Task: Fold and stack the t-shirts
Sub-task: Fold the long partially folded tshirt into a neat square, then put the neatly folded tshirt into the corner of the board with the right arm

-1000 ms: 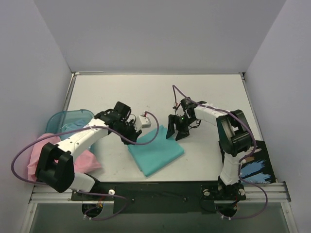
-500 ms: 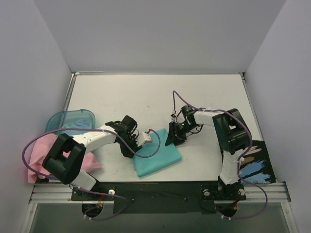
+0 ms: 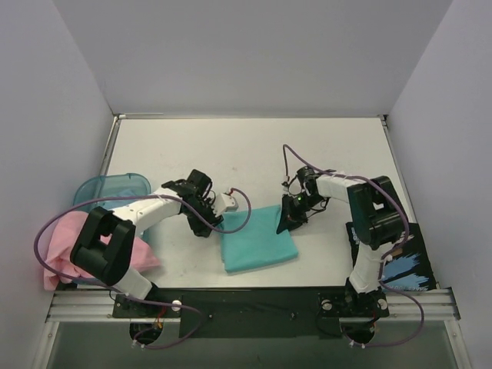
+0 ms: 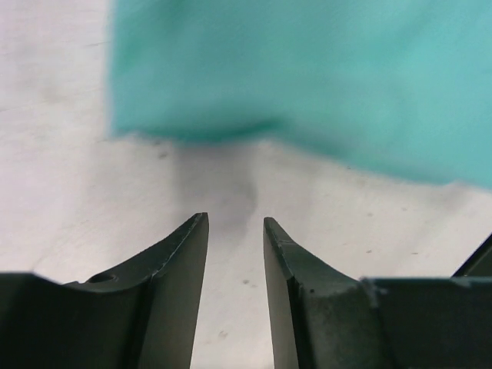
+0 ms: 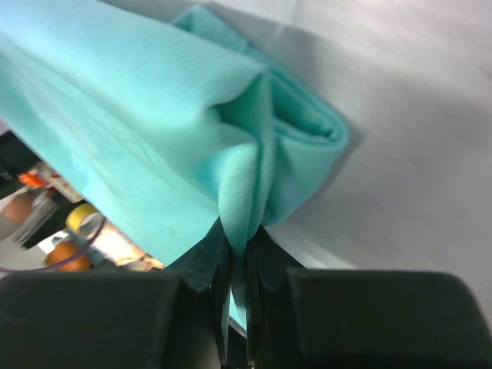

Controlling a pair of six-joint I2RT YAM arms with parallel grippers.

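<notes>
You're mid-fold on the teal t-shirt point(image 3: 257, 240) at near-centre — right gripper point(image 5: 238, 247) clamped tight on its right edge, left gripper point(image 4: 234, 221) part-open, empty, just off its left edge — next likely needs the left to grab that edge; pink t-shirt point(image 3: 58, 244) waits at the near left.

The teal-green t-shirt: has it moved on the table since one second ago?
Yes. The teal-green t-shirt has slid slightly to the right, away from the blue tub, and turned so its edges lie more square with the near edge of the table.
</notes>
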